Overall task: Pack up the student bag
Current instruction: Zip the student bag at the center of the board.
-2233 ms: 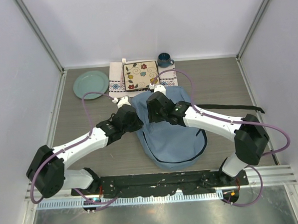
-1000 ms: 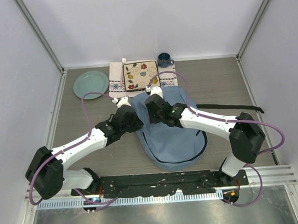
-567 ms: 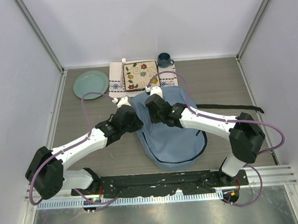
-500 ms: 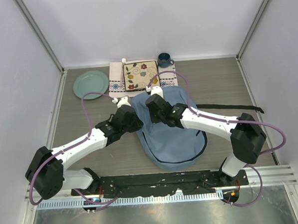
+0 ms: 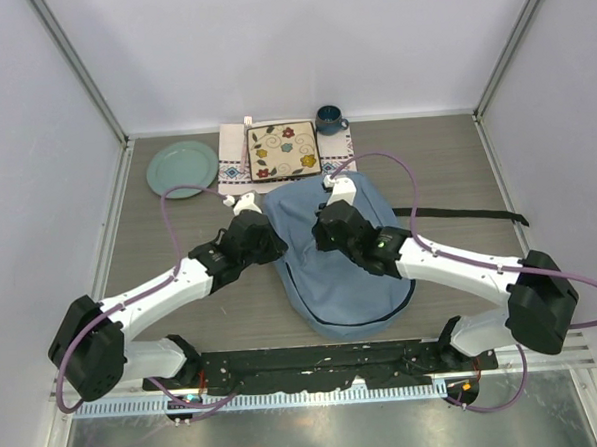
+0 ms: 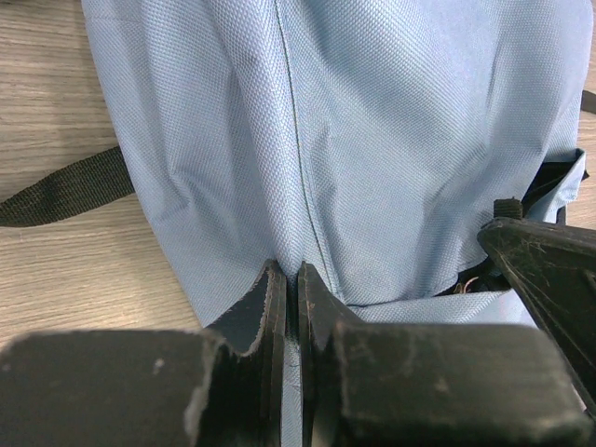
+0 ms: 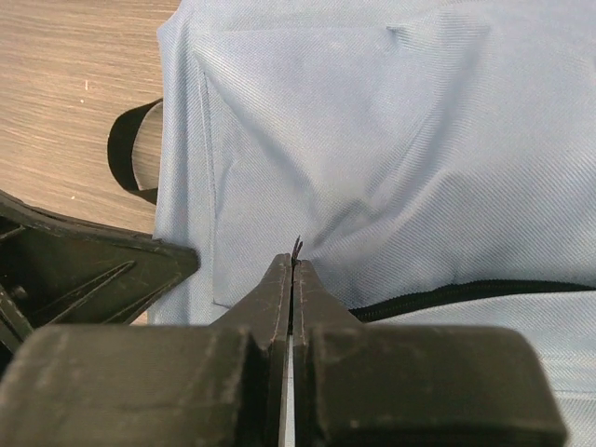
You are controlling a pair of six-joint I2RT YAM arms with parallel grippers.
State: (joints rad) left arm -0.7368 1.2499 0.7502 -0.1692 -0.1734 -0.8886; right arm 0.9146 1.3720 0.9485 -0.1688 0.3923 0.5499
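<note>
Right gripper [image 7: 292, 265], clamped on zipper tab [image 7: 297, 246], is sliding right along backpack [image 5: 347, 281] top.
Left gripper [image 6: 287, 279] is pinching backpack fabric taut; unzipping is likely starting.

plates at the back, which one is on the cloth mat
The square floral plate, resting on the embroidered mat; the round green plate sits on bare table.

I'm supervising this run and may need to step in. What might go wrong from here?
The right fingers pinch only a thin dark tab at their tips; it may slip out. The left fingers clamp just a small fold of the student bag; if that gives, the bag might slide toward the floral plate and mug.
</note>
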